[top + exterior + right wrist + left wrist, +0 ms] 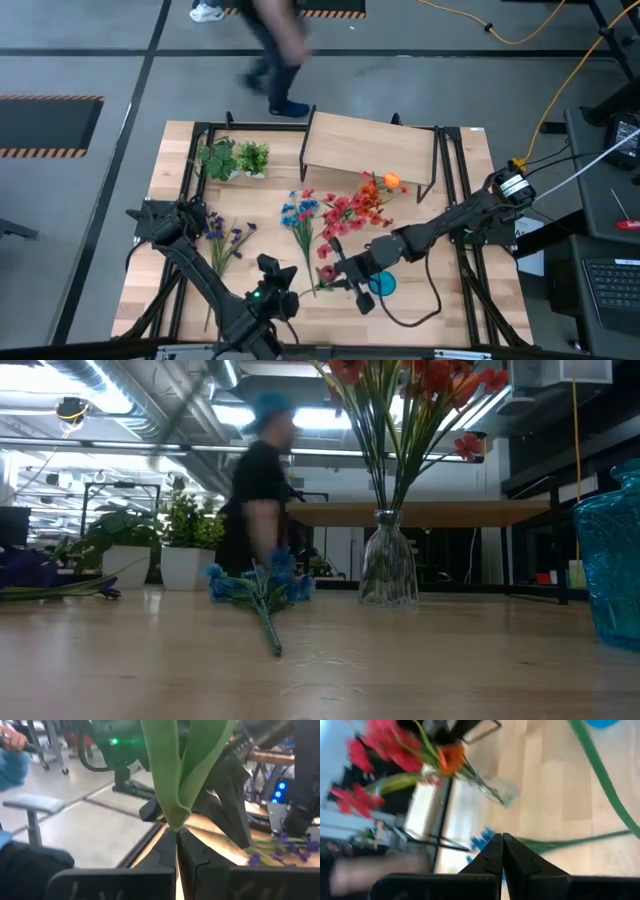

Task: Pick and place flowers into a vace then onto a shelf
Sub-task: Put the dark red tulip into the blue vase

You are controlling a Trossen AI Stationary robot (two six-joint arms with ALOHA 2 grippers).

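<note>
A clear glass vase (pixel 372 200) (pixel 388 570) stands on the table in front of the shelf (pixel 370 145) and holds red and orange flowers (pixel 365 205). Blue flowers (pixel 300 213) (pixel 262 585) and purple flowers (pixel 225 235) lie flat on the tabletop. My right gripper (pixel 338 268) (pixel 176 831) is near the table's middle, shut on a green-leaved red flower stem (pixel 325 262). My left gripper (pixel 272 268) (pixel 502 839) is shut on nothing, close by on the left, near the near edge. My right gripper pinches the flower's green leaves and stem (pixel 175 817) between its two fingertips. The leaves stand out beyond the fingertips in the wrist view. The red blossoms (pixel 326 272) show beside the gripper in the high view; whether they rest on the table I cannot tell.
A blue translucent vase (pixel 383 283) (pixel 612 565) stands near the near edge, under my right arm. Two small potted plants (pixel 235 158) sit at the far left beside the shelf. A person (pixel 275 50) walks past beyond the far edge.
</note>
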